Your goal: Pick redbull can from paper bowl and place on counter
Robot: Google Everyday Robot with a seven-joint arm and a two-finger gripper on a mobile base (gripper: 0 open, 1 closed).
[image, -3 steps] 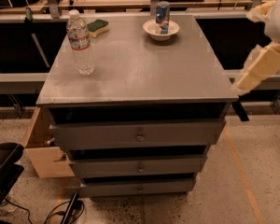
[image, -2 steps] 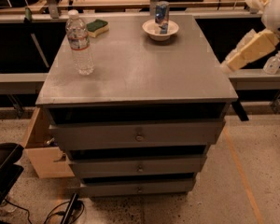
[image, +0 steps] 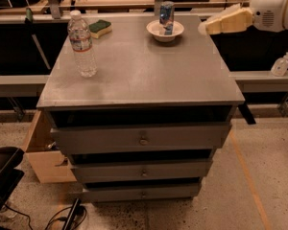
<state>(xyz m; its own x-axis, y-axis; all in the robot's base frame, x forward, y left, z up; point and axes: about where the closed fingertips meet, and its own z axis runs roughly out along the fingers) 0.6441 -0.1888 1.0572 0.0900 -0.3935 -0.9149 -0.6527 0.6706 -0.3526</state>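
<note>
- Since a second earlier, the gripper (image: pixel 207 28) had climbed slightly and moved back toward the counter's (image: pixel 144 75) right rear corner, and it had swung inward toward the paper bowl (image: pixel 178 30). Nothing else had shifted.
- It hung just off the counter's right rear corner, near the bowl but apart from it and holding nothing. Whether it was released or clenched could not be told.
- The redbull can (image: pixel 166 15) stood upright in the paper bowl, right of the middle near the counter's back edge and not yet touched.
- A water bottle (image: pixel 81 44) stood well apart at the left, and a sponge (image: pixel 100 28) lay at the back left corner. Neither sat in the likely path.
- The main risk, as I judged it, was the can's slim, tall shape on a light bowl. A sideways approach that brushed the can before closing could tip it, or push bowl and can together toward the back edge.
- A second risk was the bowl's rim: coming in too low could catch it and drag or lift the bowl with the can.
- Gripping too near the silver top might let the can swing and slip on lifting.
</note>
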